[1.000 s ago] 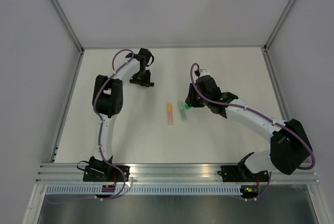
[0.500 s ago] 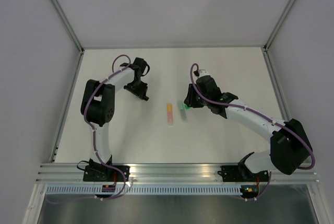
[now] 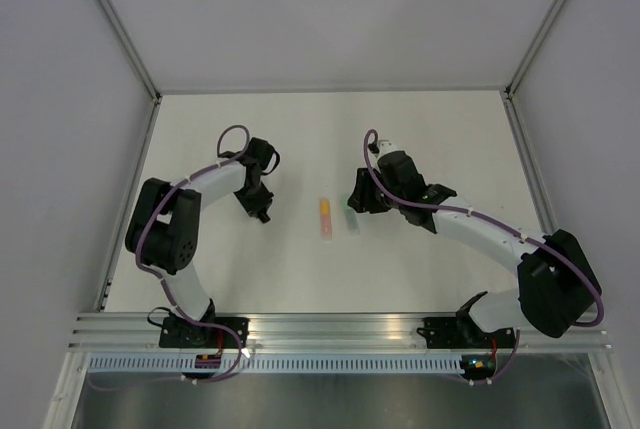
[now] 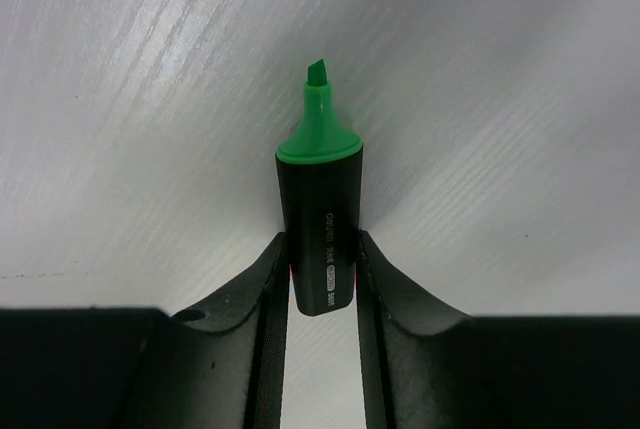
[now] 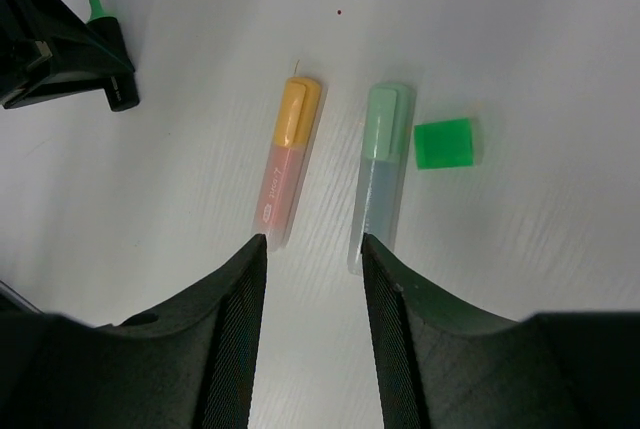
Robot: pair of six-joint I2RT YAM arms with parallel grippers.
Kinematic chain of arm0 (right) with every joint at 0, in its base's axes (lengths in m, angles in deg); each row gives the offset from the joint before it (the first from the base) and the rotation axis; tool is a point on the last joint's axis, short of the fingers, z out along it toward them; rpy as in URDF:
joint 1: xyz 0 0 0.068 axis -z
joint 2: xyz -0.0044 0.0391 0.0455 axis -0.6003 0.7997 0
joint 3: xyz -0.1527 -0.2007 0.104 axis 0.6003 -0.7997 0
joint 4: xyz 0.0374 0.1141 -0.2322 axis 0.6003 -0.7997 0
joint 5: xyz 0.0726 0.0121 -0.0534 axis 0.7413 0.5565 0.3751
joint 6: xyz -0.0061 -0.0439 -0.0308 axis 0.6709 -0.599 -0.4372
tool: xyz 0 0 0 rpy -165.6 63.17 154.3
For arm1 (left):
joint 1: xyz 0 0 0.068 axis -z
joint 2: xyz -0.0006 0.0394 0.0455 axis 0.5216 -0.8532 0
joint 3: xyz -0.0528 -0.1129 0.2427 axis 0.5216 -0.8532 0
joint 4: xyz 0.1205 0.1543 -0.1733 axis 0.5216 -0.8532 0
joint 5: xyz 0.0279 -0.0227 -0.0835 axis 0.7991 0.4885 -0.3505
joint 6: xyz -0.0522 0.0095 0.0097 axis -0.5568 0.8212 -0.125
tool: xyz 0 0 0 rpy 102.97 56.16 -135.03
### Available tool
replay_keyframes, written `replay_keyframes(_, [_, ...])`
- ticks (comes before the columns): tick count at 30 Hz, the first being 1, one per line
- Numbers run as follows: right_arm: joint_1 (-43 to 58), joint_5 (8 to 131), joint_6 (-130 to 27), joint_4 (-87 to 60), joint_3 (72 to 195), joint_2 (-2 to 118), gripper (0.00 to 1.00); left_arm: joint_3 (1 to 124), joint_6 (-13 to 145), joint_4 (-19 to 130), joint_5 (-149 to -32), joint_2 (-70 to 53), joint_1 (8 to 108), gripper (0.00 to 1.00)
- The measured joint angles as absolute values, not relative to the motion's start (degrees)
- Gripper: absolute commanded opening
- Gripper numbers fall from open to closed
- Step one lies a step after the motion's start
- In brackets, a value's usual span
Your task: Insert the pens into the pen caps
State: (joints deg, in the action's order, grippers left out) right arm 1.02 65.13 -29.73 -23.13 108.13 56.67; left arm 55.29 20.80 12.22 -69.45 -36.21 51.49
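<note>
My left gripper (image 4: pixel 320 249) is shut on the black pen (image 4: pixel 320 234), whose bare green tip (image 4: pixel 317 99) points away over the table. In the top view it (image 3: pixel 262 211) sits left of the other pens. The orange pen (image 5: pixel 289 159) and the pale green pen (image 5: pixel 382 169) lie side by side on the table, and both also show in the top view: orange (image 3: pixel 325 217), pale green (image 3: pixel 351 219). A loose bright green cap (image 5: pixel 443 143) lies right of the pale pen. My right gripper (image 5: pixel 312 241) is open and empty, just short of the two pens. No orange cap shows apart.
The white table (image 3: pixel 430 139) is bounded by an aluminium frame with grey walls on three sides. A rail (image 3: pixel 340 327) runs along the near edge by the arm bases. My left gripper also shows at the upper left of the right wrist view (image 5: pixel 70 49).
My left arm has swung its gripper, with the black pen, from the far side of the table toward the near middle. My right gripper has shifted slightly.
</note>
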Motion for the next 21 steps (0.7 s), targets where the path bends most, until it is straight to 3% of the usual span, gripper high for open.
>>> replay_keyframes(9, [1.0, 66.3, -30.7, -20.8, 106.6, 54.5, 0.50, 54.5, 26.8, 12.6, -68.2, -35.5, 56.5, 0.04])
replay_keyframes(13, [1.0, 66.1, -31.0, -20.3, 106.6, 53.7, 0.50, 55.6, 27.4, 10.8, -67.5, -36.3, 56.5, 0.25])
replay_keyframes(21, [1.0, 66.1, -31.0, -20.2, 106.6, 52.8, 0.50, 55.8, 28.0, 8.3, -66.3, -36.6, 56.5, 0.33])
